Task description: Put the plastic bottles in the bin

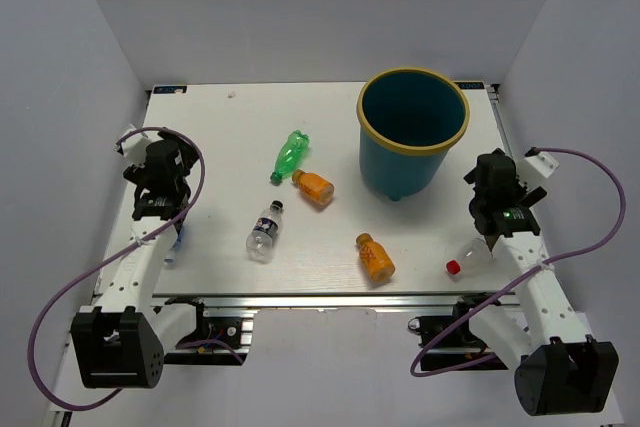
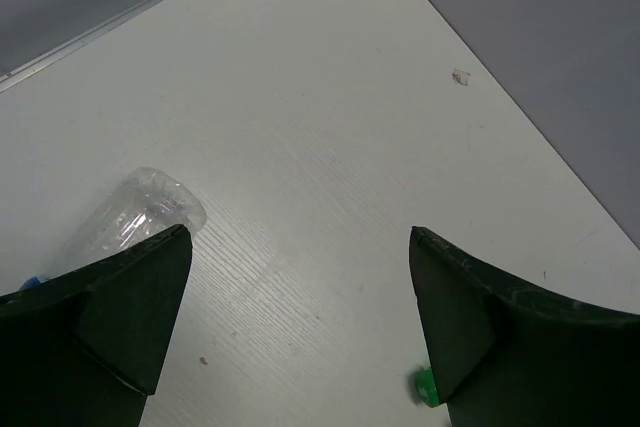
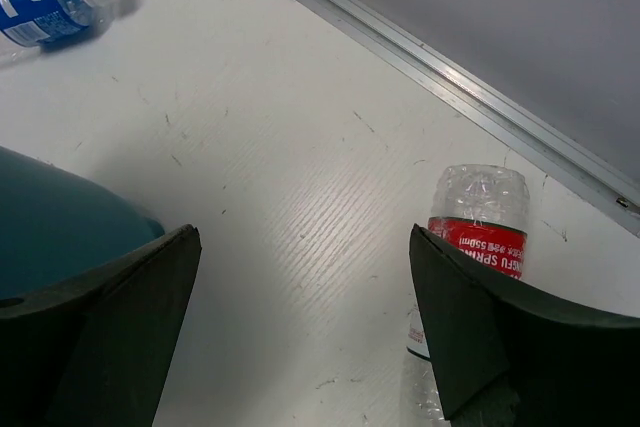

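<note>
Top external view: a white wood-grain table (image 1: 330, 112) carries the round teal-blue plastic bin with a yellow rim (image 1: 400, 175), upright at the far right. Left of it a slim green plastic bottle (image 1: 289, 156) lies just beside an orange plastic bottle (image 1: 316, 188). Nearer and further left lies a clear plastic bottle with a dark label (image 1: 264, 231). A second orange plastic bottle (image 1: 377, 258) lies by the near edge, in front of the bin. Right of it, a clear plastic bottle with a red cap (image 1: 466, 258) has its far end under the right arm. The bin stands between that arm and the green and orange pair.

The left arm covers most of a clear crumpled plastic bottle (image 2: 140, 209), which lies just beside one finger of the left gripper (image 2: 300, 242). Those fingers stand wide apart over bare table, clamping nothing. The right gripper (image 3: 305, 242) is likewise spread wide and holds nothing, with the bin's wall at one finger and the red-capped bottle at the other. Past the bin lies a clear plastic bottle with a blue label (image 3: 45, 2), well apart from that gripper.

What shows of the bin's inside is bare teal. Every bottle in view lies on the table outside it.
</note>
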